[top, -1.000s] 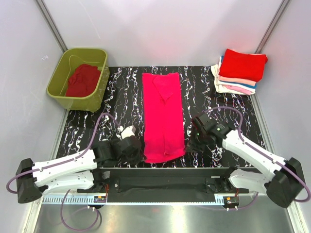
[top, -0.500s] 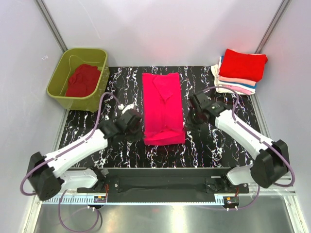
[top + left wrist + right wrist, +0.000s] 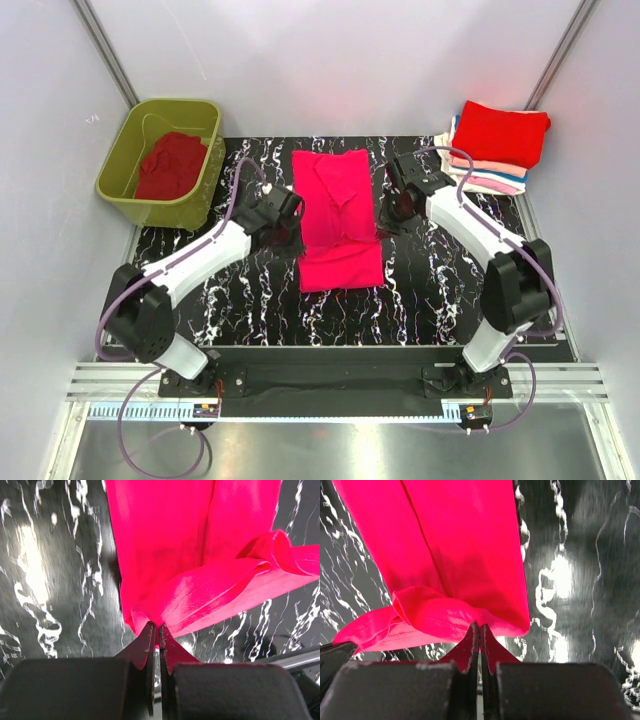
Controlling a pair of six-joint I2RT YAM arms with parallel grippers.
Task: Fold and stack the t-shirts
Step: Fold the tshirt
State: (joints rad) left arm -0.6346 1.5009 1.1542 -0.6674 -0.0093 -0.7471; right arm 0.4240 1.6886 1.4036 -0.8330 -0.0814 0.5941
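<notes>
Marbled black table [image 3: 250, 300] carries, from the left, an olive tub [image 3: 150, 208] with a red tee [image 3: 170, 165] unfolded, left gripper [image 3: 155, 630] and right gripper [image 3: 480, 630] each clamped on the central magenta t-shirt [image 3: 338, 215] mid-fold (roughly halfway), and a finished stack [image 3: 498, 135] far right

Bright, even lighting is flooding all views. White glare is blooming on the glossy counter [image 3: 557, 575] beside both jaws; the magenta t-shirt [image 3: 165, 540] is oversaturating ahead of them.
</notes>
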